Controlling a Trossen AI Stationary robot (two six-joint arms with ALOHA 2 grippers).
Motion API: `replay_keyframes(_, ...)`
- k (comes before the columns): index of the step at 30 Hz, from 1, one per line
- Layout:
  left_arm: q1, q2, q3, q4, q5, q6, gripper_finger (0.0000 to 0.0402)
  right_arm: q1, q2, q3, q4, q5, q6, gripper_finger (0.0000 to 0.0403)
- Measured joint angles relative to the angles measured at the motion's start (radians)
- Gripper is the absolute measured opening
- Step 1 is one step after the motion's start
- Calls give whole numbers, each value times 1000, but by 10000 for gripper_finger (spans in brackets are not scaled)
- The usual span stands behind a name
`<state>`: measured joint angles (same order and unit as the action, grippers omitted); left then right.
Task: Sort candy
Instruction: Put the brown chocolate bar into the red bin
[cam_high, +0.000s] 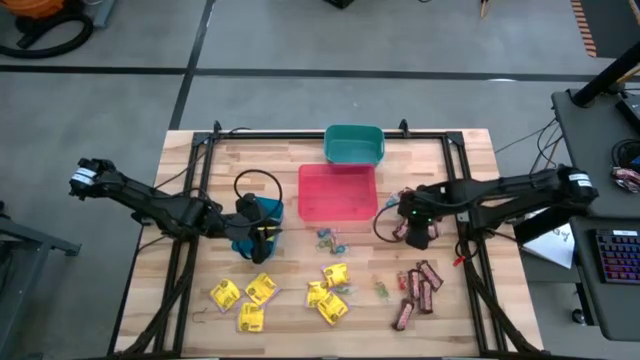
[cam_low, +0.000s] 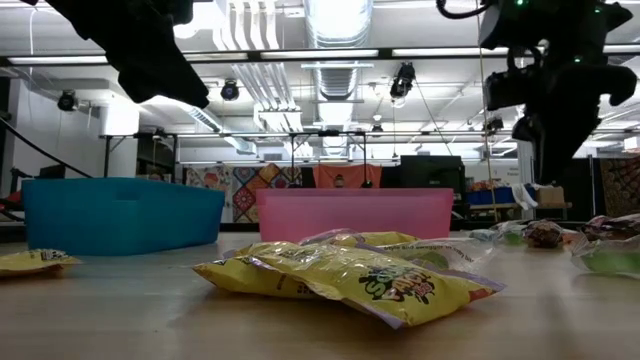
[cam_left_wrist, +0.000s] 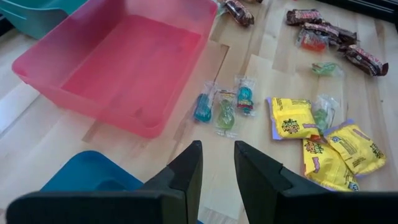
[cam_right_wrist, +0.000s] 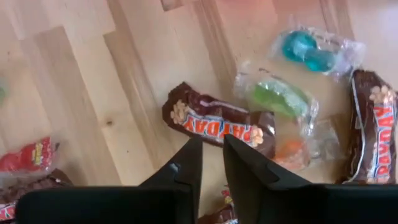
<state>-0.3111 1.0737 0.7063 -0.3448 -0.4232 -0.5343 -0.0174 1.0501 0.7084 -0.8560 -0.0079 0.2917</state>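
Left gripper (cam_left_wrist: 217, 152) above the near edge of the blue bin (cam_high: 270, 212), fingers a narrow slit apart, nothing between. Likely parked there because that bin is one of the drop points.

Right gripper (cam_right_wrist: 211, 146) low over a brown bar (cam_right_wrist: 217, 124) just right of the red bin (cam_high: 338, 192), fingers likewise slightly apart and empty. Looks spaced along the bar's length, not yet lined up for a pinch across the wrapper. Beside that bar, touching it, a green piece (cam_right_wrist: 280, 98); a blue piece (cam_right_wrist: 308, 51) next to it. Crowding there, so a risk of catching two wrappers at once.

Candy unsorted on the table (cam_high: 480, 170), grouped loosely by kind:
- yellow packets (cam_high: 250, 300) front left and centre
- more brown bars (cam_high: 415, 290) front right
- small pieces (cam_high: 328, 238) just in front of the red bin

Red bin apparently empty in the left wrist view. Teal bin (cam_high: 354, 145) behind it at the table's far edge, contents not visible.

Pale wooden planks, dark metal frame round the edge. Beyond: grey floor, a keyboard (cam_high: 620, 255) on a desk to the right, ceiling lights and ducts, patterned hangings on the far wall.
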Motion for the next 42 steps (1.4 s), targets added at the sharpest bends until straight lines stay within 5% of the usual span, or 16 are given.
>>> replay_keyframes(11,0,0,0,-18,5,2,77,0,144,22,-7,0,-84,202)
replay_keyframes(25,0,0,0,-16,5,43,77,0,305,22,15,13,56,219)
replay_keyframes(29,0,0,0,-16,5,43,77,-1,345,22,47,17,53,197)
replay_keyframes(42,0,0,0,-15,5,42,77,0,321,31,45,-54,53,23)
